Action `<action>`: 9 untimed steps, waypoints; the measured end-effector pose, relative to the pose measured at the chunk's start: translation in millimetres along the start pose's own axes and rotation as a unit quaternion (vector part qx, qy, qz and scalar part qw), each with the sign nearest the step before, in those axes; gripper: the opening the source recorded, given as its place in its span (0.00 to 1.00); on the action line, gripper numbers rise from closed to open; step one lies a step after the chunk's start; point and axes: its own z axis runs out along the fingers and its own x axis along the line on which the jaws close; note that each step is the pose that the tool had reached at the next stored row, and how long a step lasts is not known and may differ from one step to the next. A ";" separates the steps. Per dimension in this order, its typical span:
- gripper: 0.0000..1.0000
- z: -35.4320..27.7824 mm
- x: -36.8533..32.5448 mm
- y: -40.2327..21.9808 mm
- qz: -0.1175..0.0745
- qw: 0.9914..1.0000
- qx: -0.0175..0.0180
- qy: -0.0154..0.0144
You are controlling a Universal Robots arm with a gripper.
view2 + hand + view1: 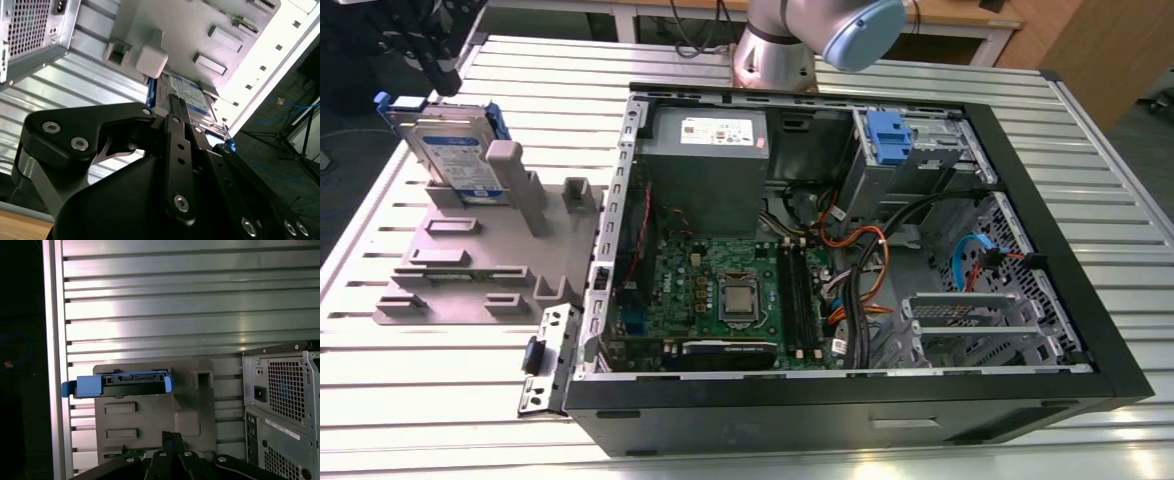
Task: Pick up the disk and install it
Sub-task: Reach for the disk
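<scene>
The disk [454, 155] is a silver drive with a white-and-blue label in a blue bracket. It stands on edge in a slot of the grey holder [467, 255] at the exterior view's left. My gripper [443, 78] hangs just above the disk's upper end, apart from it, with its black fingers together and nothing between them. In the first wrist view the disk [132, 381] shows edge-on beyond the gripper [172, 437]. The second wrist view has the disk [192, 95] just past the gripper [175, 106].
An open computer case [1067, 250] lies on the slatted metal table [454, 400], to the right of the holder. Inside it are a grey power supply [707, 150], a motherboard [734, 290], cables and a blue latch [887, 135] on the drive bay. The arm's base [781, 50] stands behind the case.
</scene>
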 end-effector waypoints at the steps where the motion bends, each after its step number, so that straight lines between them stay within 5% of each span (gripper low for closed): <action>1: 0.11 0.1 1.4 1.7 0.000 1.000 0.000 0.000; 5: 0.11 0.7 7.9 10.1 0.000 1.000 0.000 0.000; 9: 0.11 1.1 22.7 17.0 0.000 1.000 0.000 0.000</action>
